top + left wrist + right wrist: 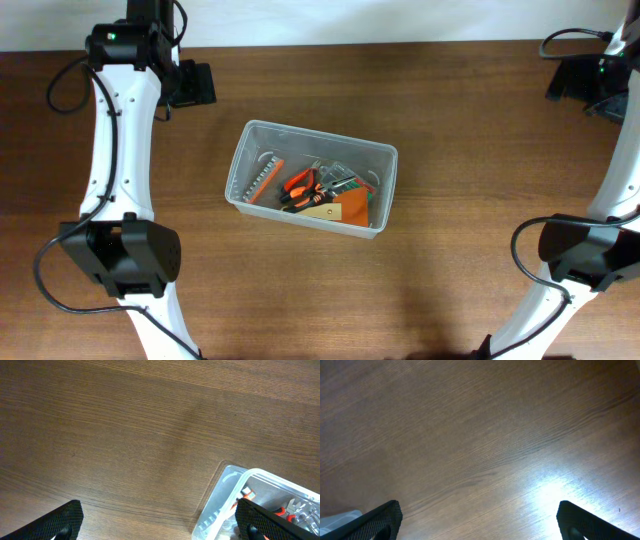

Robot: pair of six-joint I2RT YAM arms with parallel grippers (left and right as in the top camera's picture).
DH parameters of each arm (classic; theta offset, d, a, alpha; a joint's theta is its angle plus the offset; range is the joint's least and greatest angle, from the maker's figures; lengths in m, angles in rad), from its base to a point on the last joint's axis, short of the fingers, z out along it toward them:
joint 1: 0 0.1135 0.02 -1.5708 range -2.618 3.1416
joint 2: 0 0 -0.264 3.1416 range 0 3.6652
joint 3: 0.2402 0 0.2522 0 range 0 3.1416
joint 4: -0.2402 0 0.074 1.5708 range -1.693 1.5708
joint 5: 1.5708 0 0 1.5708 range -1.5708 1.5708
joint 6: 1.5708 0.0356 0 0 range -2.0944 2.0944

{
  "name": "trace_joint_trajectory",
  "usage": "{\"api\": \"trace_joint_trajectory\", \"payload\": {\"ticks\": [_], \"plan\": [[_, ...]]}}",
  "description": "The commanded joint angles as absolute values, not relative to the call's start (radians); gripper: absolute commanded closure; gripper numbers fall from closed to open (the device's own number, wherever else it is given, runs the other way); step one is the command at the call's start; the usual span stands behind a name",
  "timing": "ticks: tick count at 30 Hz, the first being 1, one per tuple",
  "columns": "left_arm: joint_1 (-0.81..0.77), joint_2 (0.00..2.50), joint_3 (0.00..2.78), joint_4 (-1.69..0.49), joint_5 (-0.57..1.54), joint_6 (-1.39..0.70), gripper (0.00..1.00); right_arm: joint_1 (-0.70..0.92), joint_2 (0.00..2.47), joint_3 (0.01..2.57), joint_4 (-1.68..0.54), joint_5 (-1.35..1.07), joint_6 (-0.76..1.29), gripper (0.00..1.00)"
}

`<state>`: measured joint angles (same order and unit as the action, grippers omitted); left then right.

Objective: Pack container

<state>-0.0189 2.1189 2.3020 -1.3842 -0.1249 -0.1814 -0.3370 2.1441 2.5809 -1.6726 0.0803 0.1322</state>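
A clear plastic container (pixel 243 160) stands at the table's middle. It holds orange-handled pliers (pixel 300 187), a strip of small bits (pixel 263 180) and an orange card (pixel 348 208). My left gripper (pixel 192 84) is at the back left, up-left of the container, open and empty. In the left wrist view its fingers (pixel 160 527) are spread wide over bare wood, with the container's corner (pixel 227 497) at lower right. My right gripper (pixel 572 78) is at the far back right, open and empty (pixel 480 525) over bare wood.
The table is dark brown wood (pixel 470 110). A white wall or backdrop runs along the back edge (pixel 350 20). The arm bases stand at the front left (pixel 120 255) and front right (pixel 585 250). A sliver of the container shows in the right wrist view (pixel 337 519).
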Motion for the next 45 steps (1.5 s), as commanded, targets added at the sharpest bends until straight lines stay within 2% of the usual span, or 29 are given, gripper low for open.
{"api": "trace_joint_trajectory", "payload": {"ticks": [1, 4, 11, 20, 24, 28, 31, 36, 45], "plan": [[-0.015, 2.111, 2.321, -1.385, -0.136, -0.197, 0.01, -0.341, 2.134, 2.592, -1.671, 0.079, 0.140, 0.01], [-0.015, 2.111, 2.321, -1.385, -0.136, -0.197, 0.01, -0.338, 2.106, 2.591, -1.671, 0.079, 0.140, 0.01], [-0.015, 2.111, 2.321, -1.385, -0.136, -0.197, 0.01, -0.276, 1.855, 2.591, -1.669, 0.079, 0.140, 0.01], [-0.015, 2.111, 2.321, -1.385, -0.136, -0.197, 0.01, -0.060, 1.481, 2.588, -1.670, 0.078, 0.140, 0.01], [-0.015, 2.111, 2.321, -1.385, -0.136, -0.197, 0.01, -0.014, 1.292, 2.467, -1.669, 0.079, 0.140, 0.01], [-0.015, 2.111, 2.321, -1.385, -0.136, -0.197, 0.01, -0.013, 1.119, 2.239, -1.603, 0.117, 0.128, 0.01], [-0.015, 2.111, 2.321, -1.385, -0.136, -0.197, 0.01, -0.013, 0.976, 2.012, -1.475, 0.112, 0.121, 0.01], [-0.015, 2.111, 2.321, -1.385, -0.136, -0.197, 0.01, -0.013, 0.708, 1.571, -1.141, 0.047, 0.121, 0.01], [-0.015, 2.111, 2.321, -1.385, -0.136, -0.197, 0.01, -0.013, 0.367, 0.889, -0.584, -0.036, 0.121, 0.01]]}}
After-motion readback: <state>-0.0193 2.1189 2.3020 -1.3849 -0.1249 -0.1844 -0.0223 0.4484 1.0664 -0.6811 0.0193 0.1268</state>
